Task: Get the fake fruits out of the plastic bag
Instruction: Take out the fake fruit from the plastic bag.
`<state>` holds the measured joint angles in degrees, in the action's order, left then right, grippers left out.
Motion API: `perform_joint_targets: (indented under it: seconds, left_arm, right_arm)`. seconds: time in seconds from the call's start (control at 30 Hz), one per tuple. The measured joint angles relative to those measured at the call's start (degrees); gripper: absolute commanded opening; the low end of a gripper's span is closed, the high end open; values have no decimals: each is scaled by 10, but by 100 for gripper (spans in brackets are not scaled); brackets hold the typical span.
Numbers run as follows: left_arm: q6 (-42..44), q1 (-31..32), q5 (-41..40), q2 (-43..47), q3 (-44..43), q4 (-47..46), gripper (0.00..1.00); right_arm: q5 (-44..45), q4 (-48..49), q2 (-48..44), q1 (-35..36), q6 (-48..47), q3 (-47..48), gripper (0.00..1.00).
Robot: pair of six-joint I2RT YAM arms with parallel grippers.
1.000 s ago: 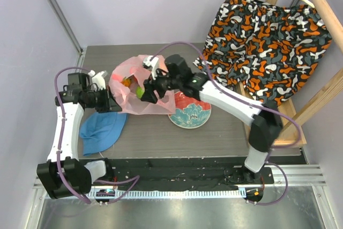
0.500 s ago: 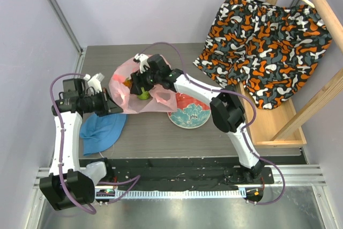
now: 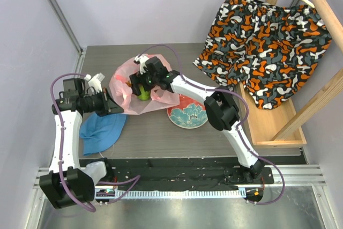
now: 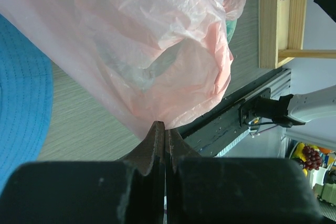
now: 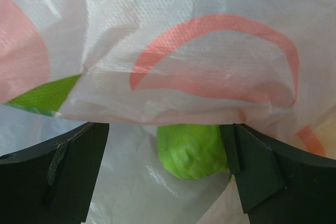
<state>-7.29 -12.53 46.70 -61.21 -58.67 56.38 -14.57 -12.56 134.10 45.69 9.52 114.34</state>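
Observation:
The pink plastic bag (image 3: 126, 97) lies bunched on the table, left of centre. My left gripper (image 3: 114, 105) is shut on its lower edge, and in the left wrist view the film (image 4: 147, 40) runs straight into the closed tips of that gripper (image 4: 161, 129). My right gripper (image 3: 140, 81) reaches into the bag's mouth from the right. A green fake fruit (image 3: 143, 94) lies inside. In the right wrist view this green fruit (image 5: 191, 150) sits on the film between the open fingers of the gripper (image 5: 165, 166), against the right finger (image 5: 257, 169). Printed film (image 5: 184, 51) drapes over it.
A blue hat (image 3: 102, 131) lies just below the bag, near the left arm. A red floral plate (image 3: 187, 115) sits to the right of the bag. A patterned cloth (image 3: 268, 41) hangs on a wooden rack (image 3: 270, 127) at the right.
My right gripper has pushed further left into the bag and its jaws have spread wider around the green fruit. The left gripper keeps its hold on the bag's edge.

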Motion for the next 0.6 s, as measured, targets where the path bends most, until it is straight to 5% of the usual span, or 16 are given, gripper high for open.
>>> perform_joint_targets:
  seconds: [0.37, 0.43, 0.47, 0.6]
  left_arm:
    - [-1, -3, 2, -20, 0, 0, 0]
    - [-1, -3, 3, -22, 0, -1, 0]
    - [-2, -3, 4, -23, 0, -1, 0]
    - [-5, -3, 5, -26, 0, -6, 0]
  right_arm:
    - [45, -28, 6, 6, 1, -28, 95]
    - [50, -31, 9, 8, 1, -28, 86]
    - [52, -33, 9, 10, -1, -28, 73]
    - [50, -38, 9, 15, -19, -30, 55]
